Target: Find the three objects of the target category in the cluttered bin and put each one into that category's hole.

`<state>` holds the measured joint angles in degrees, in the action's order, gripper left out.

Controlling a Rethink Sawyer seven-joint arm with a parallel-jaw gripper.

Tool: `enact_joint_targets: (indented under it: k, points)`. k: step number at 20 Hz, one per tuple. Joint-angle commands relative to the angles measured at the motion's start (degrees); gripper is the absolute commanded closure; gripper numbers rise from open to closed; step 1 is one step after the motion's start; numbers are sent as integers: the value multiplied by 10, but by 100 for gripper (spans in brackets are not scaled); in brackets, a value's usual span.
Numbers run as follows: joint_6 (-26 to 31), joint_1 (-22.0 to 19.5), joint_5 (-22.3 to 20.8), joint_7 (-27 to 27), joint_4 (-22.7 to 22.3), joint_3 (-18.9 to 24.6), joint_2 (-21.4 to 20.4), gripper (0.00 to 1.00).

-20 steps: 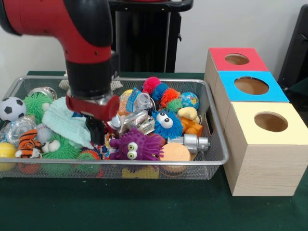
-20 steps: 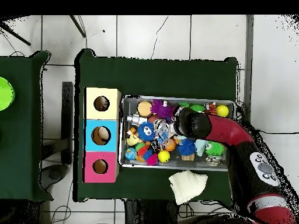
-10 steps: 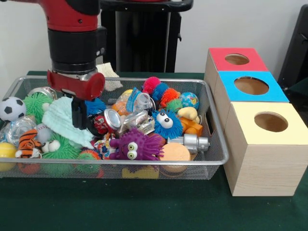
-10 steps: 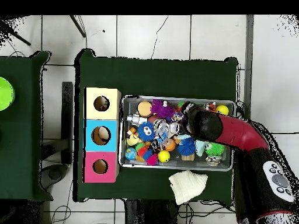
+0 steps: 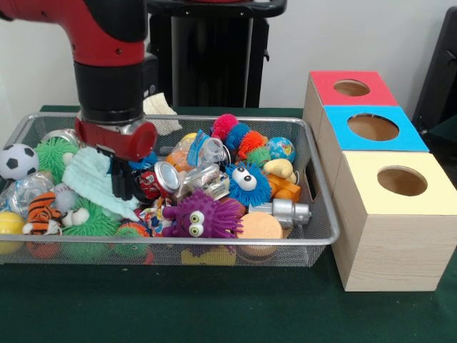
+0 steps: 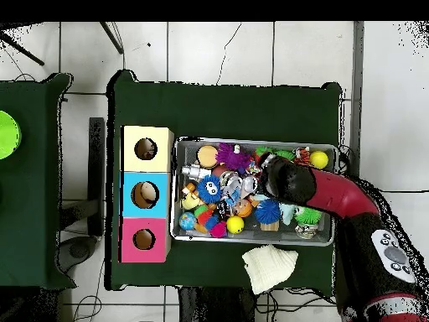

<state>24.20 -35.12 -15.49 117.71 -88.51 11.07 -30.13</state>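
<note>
Landmark: silver wire-mesh bin [image 5: 314, 207] on dark green cloth-covered surface [image 5: 214, 307].

At the bin's left end: black-and-white toy football [image 5: 17, 161] against the left wall, green spiky ball [image 5: 54, 155] just beside it, orange-and-black striped tiger toy [image 5: 41, 211] nearer the front wall, yellow ball [image 5: 8, 224] in the front left corner. Pale mint knitted cloth [image 5: 91, 179] draped over the toys left of the bin's middle.

Above that cloth: red and black robot arm [image 5: 107, 57], reaching down into the bin, dark jaws [image 5: 121, 182] just above the toys at the cloth's right edge. The jaws are nearly closed, with nothing visible between them.

Near the bin's middle: purple fuzzy monster toy with two white eyes [image 5: 200, 218] at the front wall, shiny silver can [image 5: 166, 176] just behind it, blue fuzzy monster toy with big eyes [image 5: 247, 184] to the right, round orange disc [image 5: 260, 227] at the front wall, small globe-patterned ball [image 5: 281, 148] toward the bin's back right.

Right of the bin, just beside its right wall: row of three wooden boxes, each with a round hole on top: yellow-topped box [image 5: 396, 218] nearest, blue-topped box [image 5: 371, 128] in the middle, red-topped box [image 5: 350, 89] farthest.

Outside the bin's back wall: crumpled white cloth [image 6: 270, 267] on the surface.
</note>
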Motion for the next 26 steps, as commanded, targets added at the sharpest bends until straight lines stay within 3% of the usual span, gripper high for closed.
enact_joint_targets:
  k: [1, 8, 12, 26]
  points:
    - [20, -9, 23, 39, -6, 17, 57, 100]
    - [14, 14, 26, 69, 2, -17, 63, 100]
    - [-30, 25, 33, 102, -3, -34, 58, 100]
    - [-52, 37, 51, 98, 1, -49, 71, 100]
